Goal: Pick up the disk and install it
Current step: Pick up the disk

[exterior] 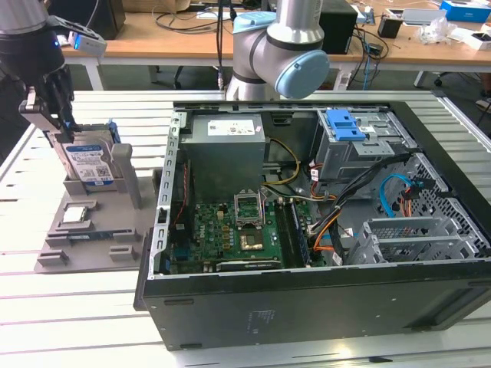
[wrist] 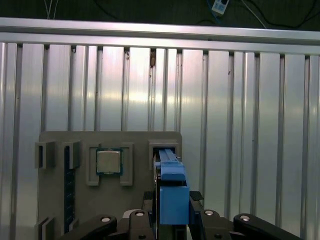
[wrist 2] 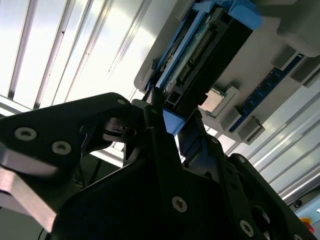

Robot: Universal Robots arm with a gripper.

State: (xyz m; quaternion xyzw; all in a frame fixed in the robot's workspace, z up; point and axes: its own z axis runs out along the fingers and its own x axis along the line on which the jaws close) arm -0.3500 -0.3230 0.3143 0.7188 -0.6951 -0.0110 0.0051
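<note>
The pincer (wrist: 172,199) is shut tight on the blue edge of the disk (exterior: 88,165) standing in its grey holder (exterior: 127,175).

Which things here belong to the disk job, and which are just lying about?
Belongs to the job:
- the disk, standing upright in the grey holder
- the gripper, at the disk's upper edge
- the open computer case

Lying about:
- the CPU chip on the holder
- cables on the wooden desk behind
</note>
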